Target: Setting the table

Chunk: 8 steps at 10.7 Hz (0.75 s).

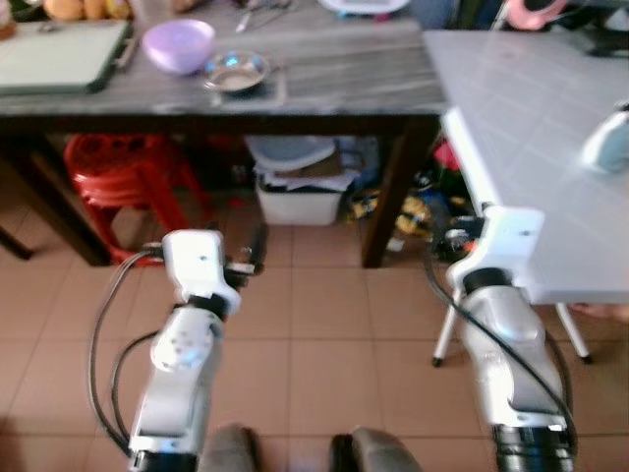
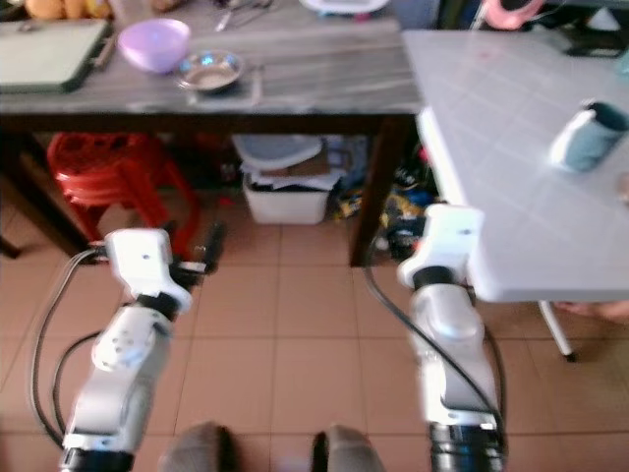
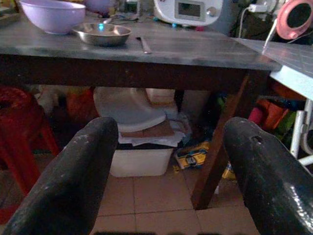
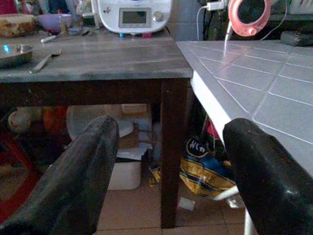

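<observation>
Left eye view, item list: purple bowl [image 1: 178, 44] and steel dish [image 1: 236, 71] side by side on the dark grey surface [image 1: 344, 74], with a fork [image 4: 45, 59] near the dish; probably staged there as tableware to be laid out. Teal cup [image 2: 588, 135] stands upright on the white tiled surface [image 2: 511, 147], the likely destination. Left gripper [image 3: 166, 161] and right gripper [image 4: 168, 161]: both spread wide, empty, held forward above surface height over the tiled floor [image 1: 314, 324], arms bent, nothing reached yet.
</observation>
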Available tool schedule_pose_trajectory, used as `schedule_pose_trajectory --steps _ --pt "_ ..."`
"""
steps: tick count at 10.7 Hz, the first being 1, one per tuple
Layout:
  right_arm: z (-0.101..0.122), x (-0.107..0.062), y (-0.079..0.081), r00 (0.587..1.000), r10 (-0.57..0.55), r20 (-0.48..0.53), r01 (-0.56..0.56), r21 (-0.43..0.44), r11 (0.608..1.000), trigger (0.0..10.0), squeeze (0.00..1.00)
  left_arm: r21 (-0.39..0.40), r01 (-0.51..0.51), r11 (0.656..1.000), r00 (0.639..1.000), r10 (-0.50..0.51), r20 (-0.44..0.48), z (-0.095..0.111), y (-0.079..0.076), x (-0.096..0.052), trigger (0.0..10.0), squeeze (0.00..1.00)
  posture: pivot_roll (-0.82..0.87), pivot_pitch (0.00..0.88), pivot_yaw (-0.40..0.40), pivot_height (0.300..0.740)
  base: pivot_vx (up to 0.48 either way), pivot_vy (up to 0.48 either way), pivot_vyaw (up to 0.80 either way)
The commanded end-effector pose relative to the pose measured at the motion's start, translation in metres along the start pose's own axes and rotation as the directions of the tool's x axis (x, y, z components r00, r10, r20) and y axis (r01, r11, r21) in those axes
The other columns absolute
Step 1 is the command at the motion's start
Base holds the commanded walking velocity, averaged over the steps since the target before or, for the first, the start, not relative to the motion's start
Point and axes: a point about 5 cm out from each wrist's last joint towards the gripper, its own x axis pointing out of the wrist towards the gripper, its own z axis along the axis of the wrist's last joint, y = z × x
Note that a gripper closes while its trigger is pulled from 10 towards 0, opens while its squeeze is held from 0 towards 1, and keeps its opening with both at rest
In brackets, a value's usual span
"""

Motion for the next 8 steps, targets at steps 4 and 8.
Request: schedule_pose_trajectory --steps 4,8 --pt "0.0036 0.003 0.011 0.999 0.041 0.017 -0.041 0.003 0.999 10.0 0.0 0.025 -0.021 0.999 1.0 0.021 -0.017 -0.0008 0.0077 -0.0017 10.0 0.0 -0.06 0.159 0.008 0.74 0.0 -0.472 0.0" --pt "0.006 0.006 0.0144 0.998 0.049 0.029 -0.049 0.001 0.999 10.0 0.0 0.034 -0.006 0.999 1.0 0.007 -0.023 0.0001 0.008 -0.0018 10.0 0.0 -0.05 0.16 0.017 0.74 0.158 -0.395 0.0"
